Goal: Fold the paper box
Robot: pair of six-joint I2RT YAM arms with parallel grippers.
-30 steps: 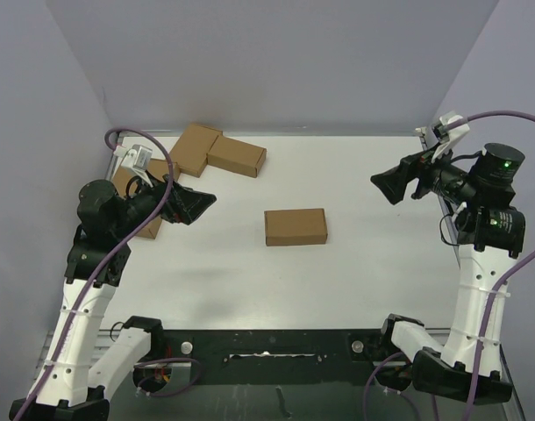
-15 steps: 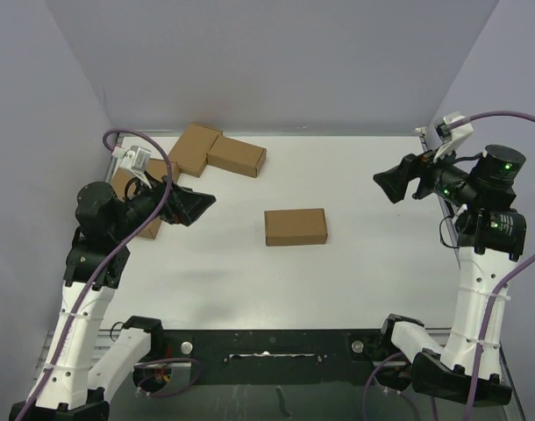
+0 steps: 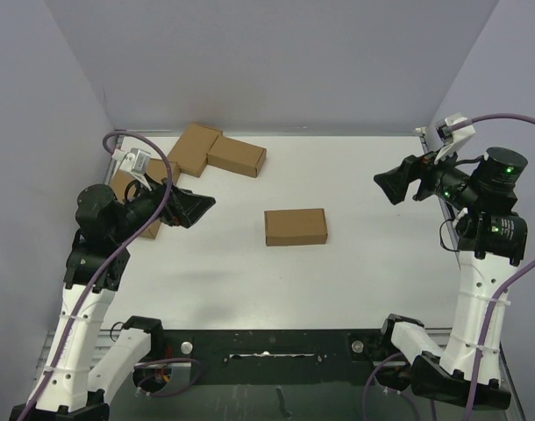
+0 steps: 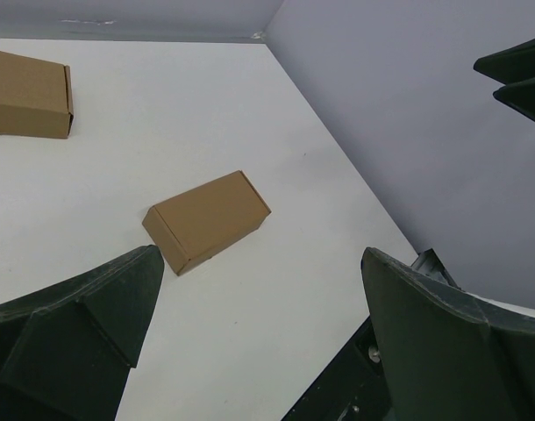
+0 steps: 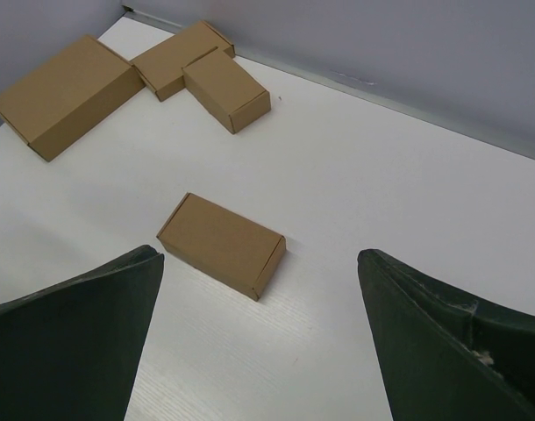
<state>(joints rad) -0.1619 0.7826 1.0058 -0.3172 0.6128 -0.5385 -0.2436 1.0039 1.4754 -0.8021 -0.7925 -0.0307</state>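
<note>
Box (image 3: pixel 296 226) lies between left pincer (image 3: pixel 197 206) and right pincer (image 3: pixel 388 186), touching neither.

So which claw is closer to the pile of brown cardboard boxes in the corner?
Left. The left claw hangs right beside the pile of brown cardboard boxes; the right claw is away on the opposite side.

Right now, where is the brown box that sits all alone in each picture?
Top external: the lone box lies in the middle of the table.
Left wrist: just left of centre.
Right wrist: left of centre, a bit low.
Shared landmark: the long box from the pile, lying farther back in every view.
</note>
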